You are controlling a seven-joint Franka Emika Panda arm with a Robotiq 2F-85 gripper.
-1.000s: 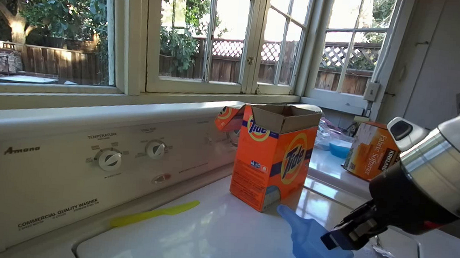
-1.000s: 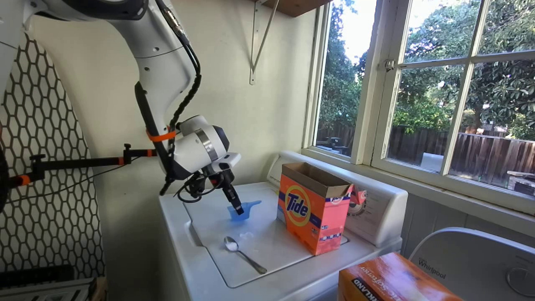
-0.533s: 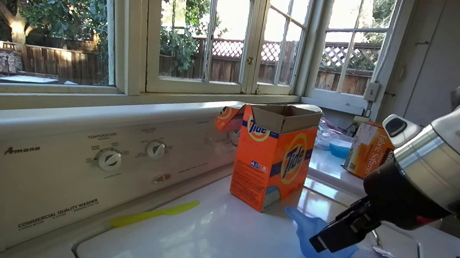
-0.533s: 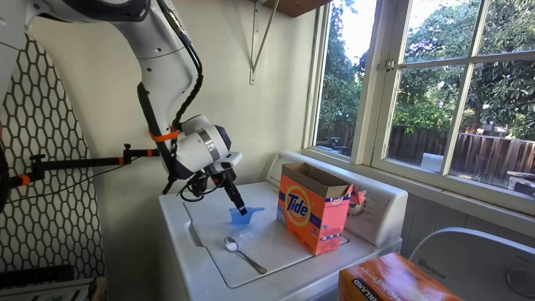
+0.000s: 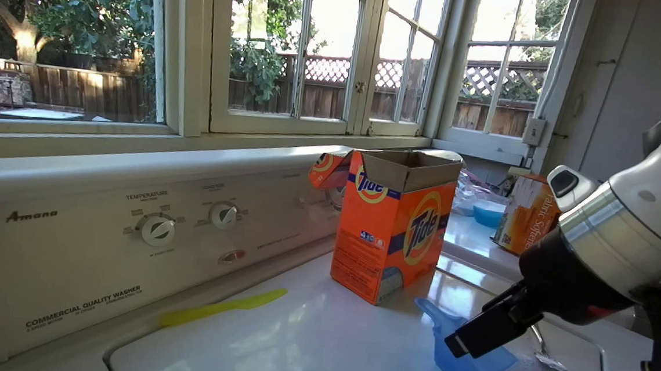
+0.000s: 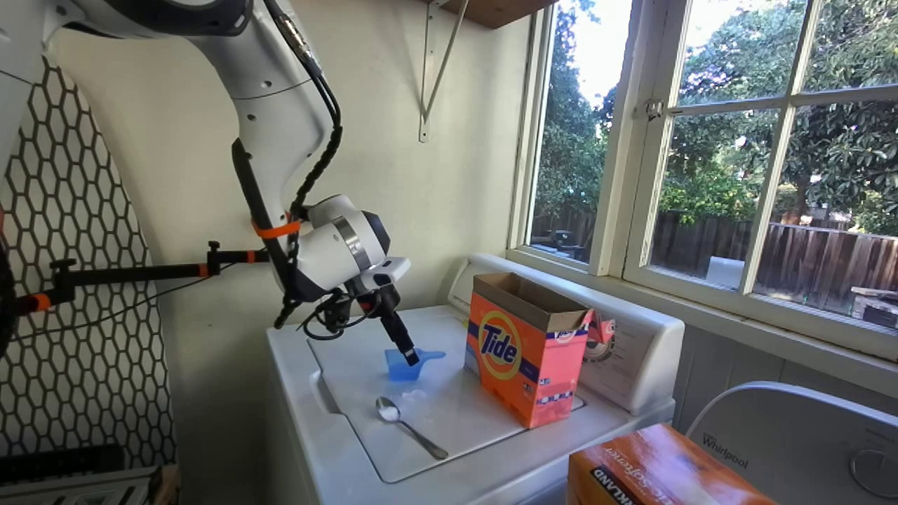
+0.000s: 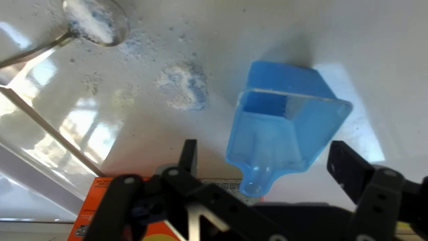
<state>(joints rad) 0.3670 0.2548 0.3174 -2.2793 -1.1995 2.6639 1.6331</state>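
Straddling the blue scoop point(image 7: 274, 134), the robot's hand point(image 7: 264, 158) has its two black fingers spread well apart, a gap showing on either side, so as far as I can see it grips nothing. The scoop appears to sit on the washer lid point(image 5: 296, 346), handle pointing roughly toward the detergent box point(image 6: 515, 358). As far along as I can judge, the scoop is down and loose, nothing is lifted, and powder point(image 7: 190, 87) lies in an ungathered clump between it and the spoon point(image 6: 419, 435), whose bowl carries more. No heap shows inside the scoop, though a pale patch on its wall could be residue. Its plastic is thin and translucent, squarish and tapering. The spoon is shiny metal, oval-bowled; the powder looks crumbly, white speckled with blue; the box is printed orange card, its top gaping on bare grey-brown board.
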